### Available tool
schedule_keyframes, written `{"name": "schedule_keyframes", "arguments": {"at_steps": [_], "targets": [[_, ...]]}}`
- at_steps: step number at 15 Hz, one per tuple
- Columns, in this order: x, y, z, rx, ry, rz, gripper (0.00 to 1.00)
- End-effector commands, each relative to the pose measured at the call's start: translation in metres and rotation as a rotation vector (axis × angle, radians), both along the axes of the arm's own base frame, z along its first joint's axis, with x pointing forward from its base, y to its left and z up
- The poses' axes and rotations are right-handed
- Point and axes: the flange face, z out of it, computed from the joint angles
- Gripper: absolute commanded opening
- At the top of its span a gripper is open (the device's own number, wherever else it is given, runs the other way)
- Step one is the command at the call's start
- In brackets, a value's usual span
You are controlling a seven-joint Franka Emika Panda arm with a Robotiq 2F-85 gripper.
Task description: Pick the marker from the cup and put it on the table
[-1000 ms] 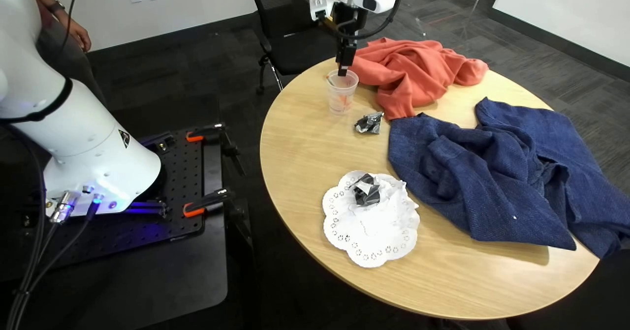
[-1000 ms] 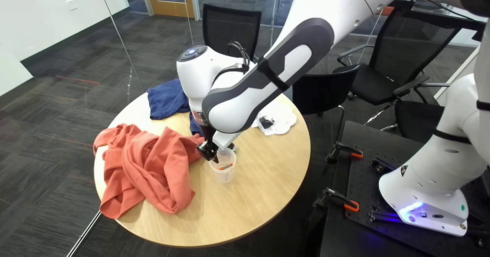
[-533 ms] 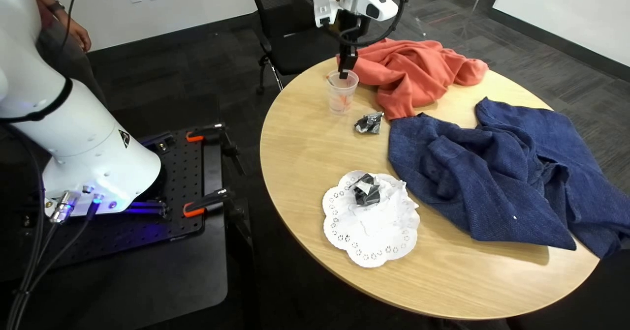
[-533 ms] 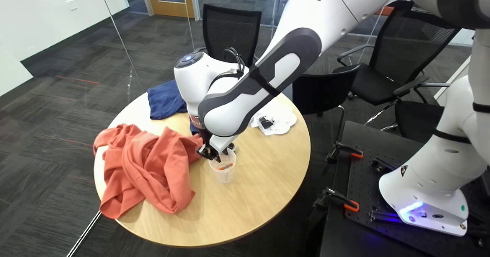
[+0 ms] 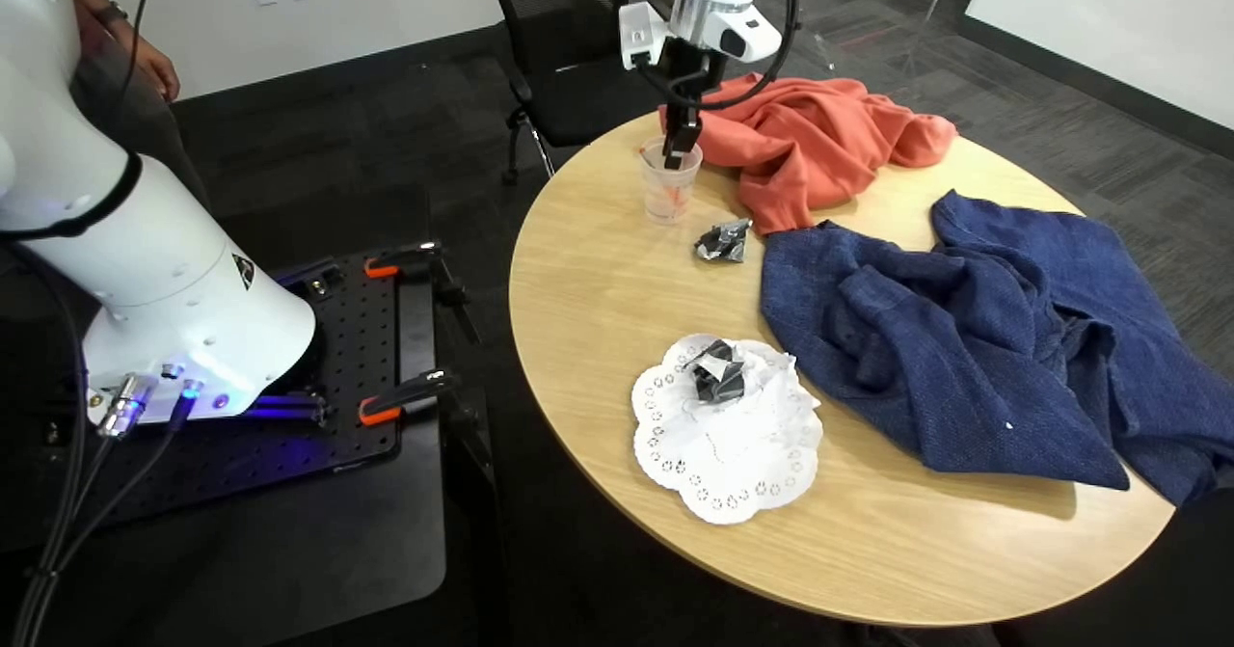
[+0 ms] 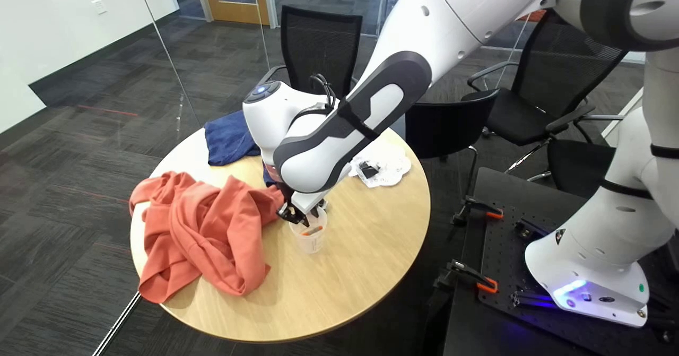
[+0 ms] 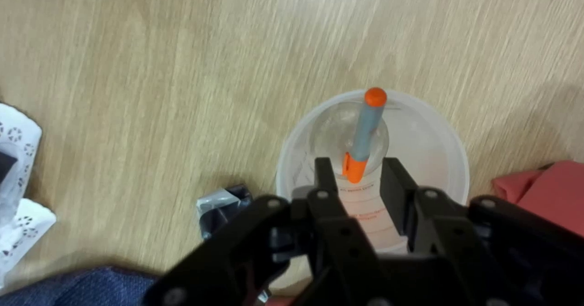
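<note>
A clear plastic cup (image 5: 665, 199) stands upright on the round wooden table (image 5: 598, 290); it also shows in an exterior view (image 6: 309, 245) and in the wrist view (image 7: 431, 142). A grey marker (image 7: 366, 126) with orange ends leans inside the cup. It also shows through the cup in an exterior view (image 6: 313, 231). My gripper (image 7: 357, 163) points down with its fingertips at the cup's mouth. Its jaws are apart with nothing between them, and the marker's lower orange end appears beyond the gap. The gripper also shows over the cup in both exterior views (image 5: 675, 161) (image 6: 311, 219).
A red cloth (image 5: 810, 146) lies close beside the cup. A crumpled foil wrapper (image 5: 723, 241) lies near it. A blue cloth (image 5: 945, 338) covers one side of the table. A white doily (image 5: 723, 473) holds another wrapper (image 5: 717, 373) and crumpled paper.
My gripper has moved down, and its fingertips have come lower at the cup's mouth. The cup, marker and cloths have not moved.
</note>
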Motion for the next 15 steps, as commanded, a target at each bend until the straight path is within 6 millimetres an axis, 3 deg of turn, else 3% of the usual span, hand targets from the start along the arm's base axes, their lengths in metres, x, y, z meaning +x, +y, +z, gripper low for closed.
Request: {"name": "schedule_keyframes", "arguments": {"at_steps": [1,15], "targets": [[0.0061,0.0004,-0.0017,0.017,0.042,0.023,0.32],[0.0121,0.0029,-0.0105,0.062,0.172,0.063,0.28]]}}
